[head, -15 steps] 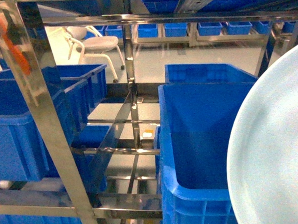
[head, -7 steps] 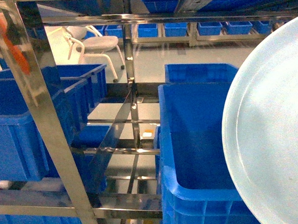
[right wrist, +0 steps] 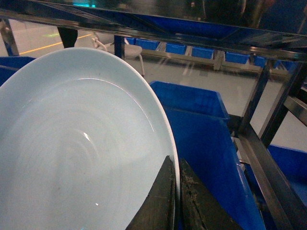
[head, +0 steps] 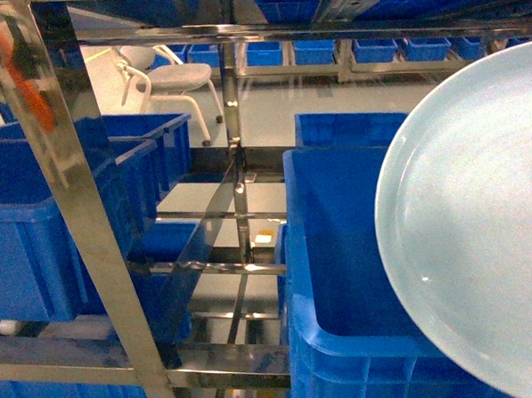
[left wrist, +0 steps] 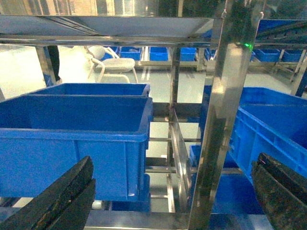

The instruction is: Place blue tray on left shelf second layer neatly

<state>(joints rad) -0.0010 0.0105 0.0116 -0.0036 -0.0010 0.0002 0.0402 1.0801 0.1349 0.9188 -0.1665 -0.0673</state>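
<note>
Overhead, blue tray [head: 473,233] above crate rim [head: 344,333].

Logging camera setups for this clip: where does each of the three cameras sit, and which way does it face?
Head: on the robot, facing forward into the steel rack; no arm shows, only the blue tray at right.
Left wrist: on the left arm, facing the rack; left gripper fingers frame the bottom corners, open.
Right wrist: on the right arm, looking along the tray; right gripper pinches its rim.
Shared: the white chair appears in all three views.
</note>
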